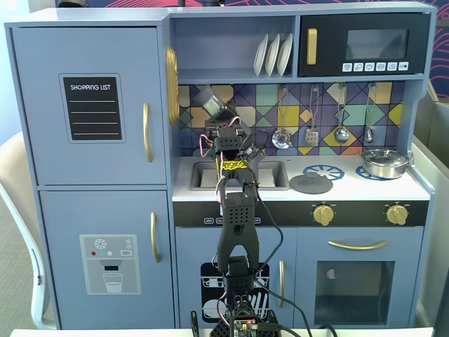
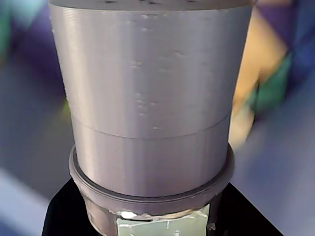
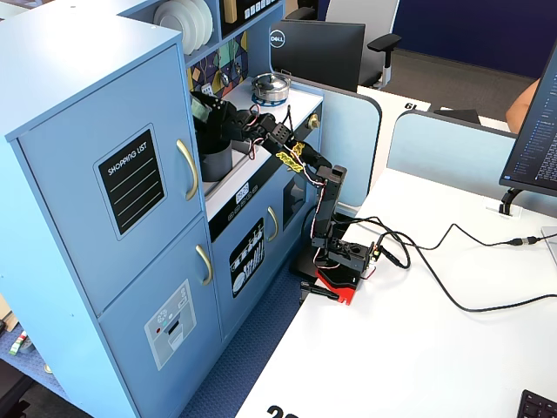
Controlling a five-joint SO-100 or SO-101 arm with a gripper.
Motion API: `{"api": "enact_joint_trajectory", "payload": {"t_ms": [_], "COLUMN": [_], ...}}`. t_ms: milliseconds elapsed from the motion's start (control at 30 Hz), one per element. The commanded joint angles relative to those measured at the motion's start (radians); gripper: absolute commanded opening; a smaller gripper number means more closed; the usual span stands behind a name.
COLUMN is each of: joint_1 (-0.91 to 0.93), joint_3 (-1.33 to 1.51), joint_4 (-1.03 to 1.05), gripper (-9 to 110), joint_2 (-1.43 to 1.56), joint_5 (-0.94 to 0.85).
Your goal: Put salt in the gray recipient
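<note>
My gripper (image 3: 211, 131) clamped on grey ribbed plastic cylinder shaker (image 2: 147, 108), held above toy kitchen's sink (image 1: 207, 175). Silver metal pot (image 1: 384, 163) at 3 o'clock on white counter (image 1: 351, 188).

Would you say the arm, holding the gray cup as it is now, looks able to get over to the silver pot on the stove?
Probably yes: the gripper holds the gray cup above the sink, and only a flat lid lies between it and the silver pot, though that is a long sideways stretch.

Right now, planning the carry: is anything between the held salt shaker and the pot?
Nothing tall: only the flat lid lies on the counter between the salt shaker and the pot.
</note>
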Motion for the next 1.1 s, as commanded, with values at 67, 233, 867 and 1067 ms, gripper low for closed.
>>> {"api": "enact_joint_trajectory", "payload": {"t_ms": [67, 233, 867, 1067], "joint_1": [0.021, -0.009, -0.04, -0.028], "joint_3": [0.028, -0.009, -0.164, 0.008], "joint_4": [0.0, -0.043, -0.046, -0.009], "gripper": [0, 0, 0, 0], "joint_2": [0.072, 0.064, 0.009, 0.086], "joint_5": [0.021, -0.032, -0.091, -0.051]}}
